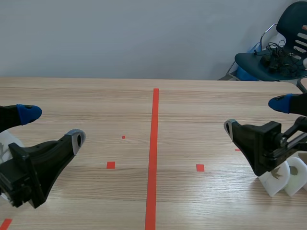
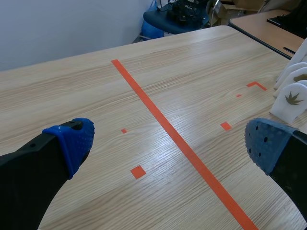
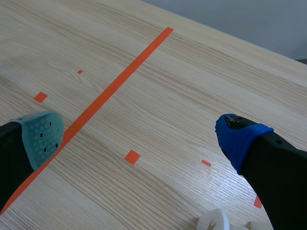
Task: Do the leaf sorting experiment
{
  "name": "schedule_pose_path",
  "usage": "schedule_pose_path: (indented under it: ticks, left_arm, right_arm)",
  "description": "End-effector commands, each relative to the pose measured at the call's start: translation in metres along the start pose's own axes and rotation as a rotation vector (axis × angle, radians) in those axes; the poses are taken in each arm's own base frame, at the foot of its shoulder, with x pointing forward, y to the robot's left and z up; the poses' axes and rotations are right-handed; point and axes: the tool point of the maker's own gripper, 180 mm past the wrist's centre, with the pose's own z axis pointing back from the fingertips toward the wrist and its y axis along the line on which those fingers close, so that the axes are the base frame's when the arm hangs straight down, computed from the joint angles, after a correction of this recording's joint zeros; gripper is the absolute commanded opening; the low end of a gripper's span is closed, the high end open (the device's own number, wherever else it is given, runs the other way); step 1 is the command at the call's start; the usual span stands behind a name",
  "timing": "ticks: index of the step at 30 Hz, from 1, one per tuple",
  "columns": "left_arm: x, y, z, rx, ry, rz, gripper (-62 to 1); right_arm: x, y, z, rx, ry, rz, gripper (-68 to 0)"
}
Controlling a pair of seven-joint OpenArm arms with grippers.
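1. At the lower right of the scene view, white leaf blocks stand on the desk, just under the right arm. In the left wrist view one of them shows a brown leaf print.
2. At the lower left, another white block peeks out from behind the left arm.
3. The left gripper is released, its fingers wide apart and holding nothing.
4. The right gripper is spread just as wide, with nothing in it.
5. At the upper right, a dark chair carrying tangled cables stands beyond the desk.
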Motion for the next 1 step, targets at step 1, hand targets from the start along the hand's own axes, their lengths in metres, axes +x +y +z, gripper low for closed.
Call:
schedule_pose_path:
  ticks: [1]
  left_arm:
    - [0.0072, -0.0030, 0.0001, -0.009, -0.031, 0.005, 1.4]
  right_arm:
    - [0.0087, -0.0058, -0.0002, -0.017, -0.031, 0.001, 0.4]
